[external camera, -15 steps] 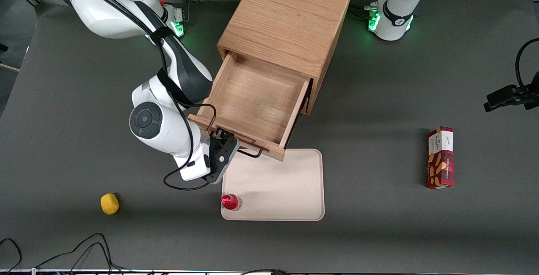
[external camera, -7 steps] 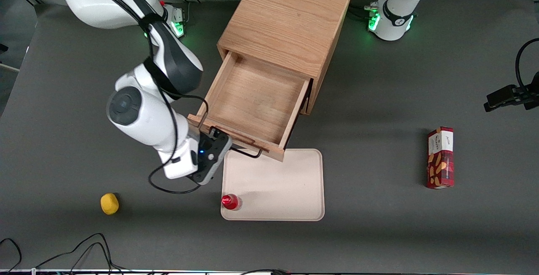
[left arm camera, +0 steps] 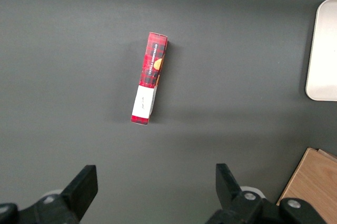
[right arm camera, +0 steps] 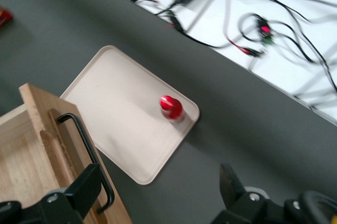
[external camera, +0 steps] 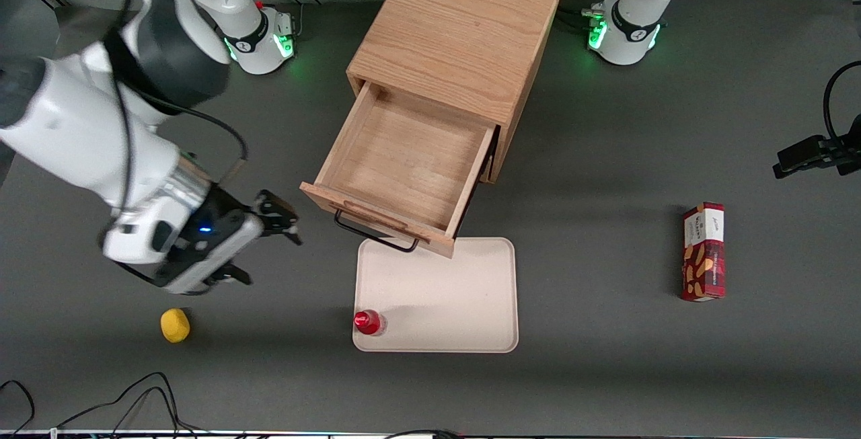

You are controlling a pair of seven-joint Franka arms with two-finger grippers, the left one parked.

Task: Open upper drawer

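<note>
Upper drawer pulled well out of the oak cabinet in the front view, bare inside, black handle overhanging the edge of the beige tray. Red-capped bottle standing on the tray's near corner. Gripper raised over the table toward the working arm's end, clear of the handle, fingers spread wide around nothing. Yellow fruit lying nearer the camera than the gripper. Red snack box far toward the parked arm's end.

Left wrist view: snack box flat on the mat, tray's edge well apart from it.

Right wrist view: drawer front and handle close by, tray beside them carrying the bottle; fingers parted, empty.
</note>
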